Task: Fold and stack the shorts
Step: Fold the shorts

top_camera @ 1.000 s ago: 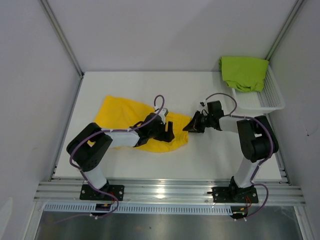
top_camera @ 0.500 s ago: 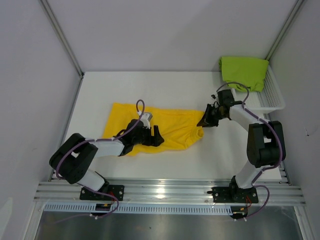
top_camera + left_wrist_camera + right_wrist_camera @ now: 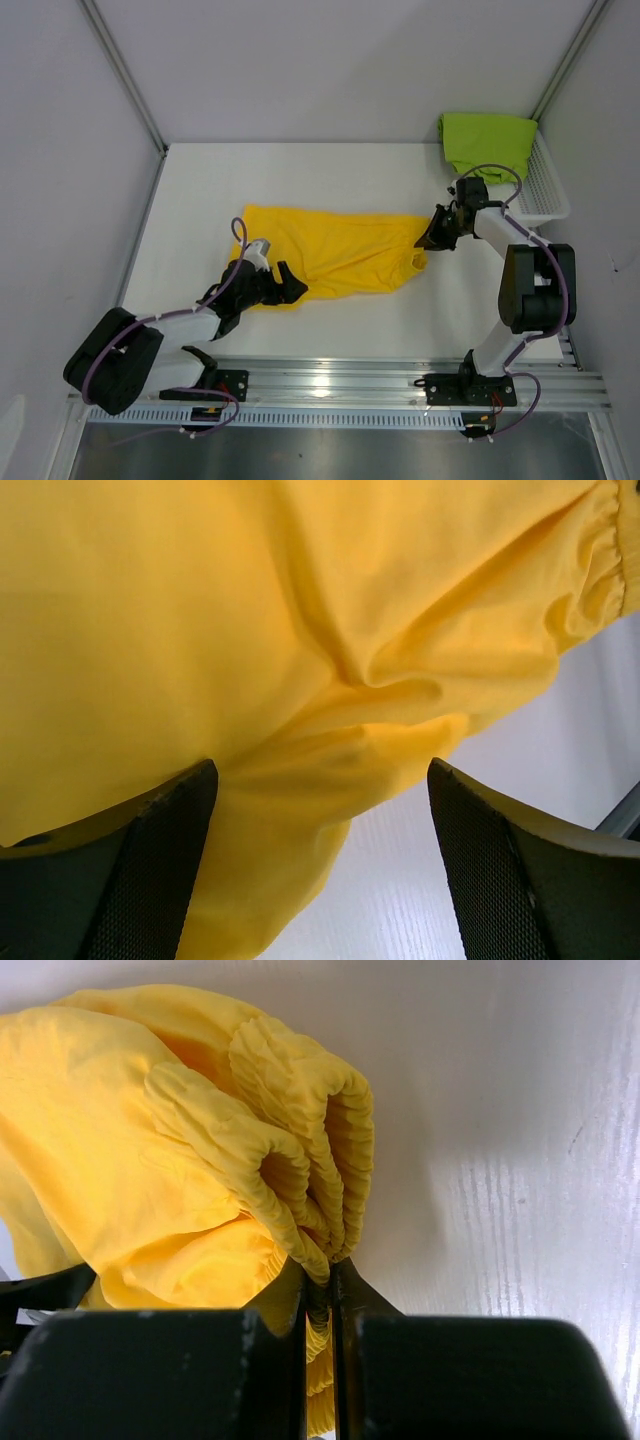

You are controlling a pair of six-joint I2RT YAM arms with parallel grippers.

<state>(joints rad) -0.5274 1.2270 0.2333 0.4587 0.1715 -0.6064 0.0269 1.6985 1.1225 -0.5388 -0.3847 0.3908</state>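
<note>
Two pairs of shorts, two grippers and one basket for you to check:

1. yellow shorts [image 3: 340, 260]: spread flat across the middle of the table [image 3: 300, 180], long side running left to right; you see wrinkles near the near left corner and the waistband [image 3: 300, 1130] gathered at the right end
2. green shorts [image 3: 487, 145]: bunched at the far end of the basket [image 3: 545, 205], which sits at the table's far right corner; the cloth drapes over the rim, well apart from the yellow pair
3. left gripper [image 3: 288, 282]: low over the near left corner of the yellow shorts; your wrist view shows its fingers [image 3: 160, 860] spread wide, with a soft fold of yellow cloth lying between them and nothing pinched
4. right gripper [image 3: 433, 240]: at the right end of the yellow shorts; your wrist view shows its jaws pressed together on the ruched elastic waistband, which bunches in thick folds just ahead of the tips, with bare table beside it
</note>
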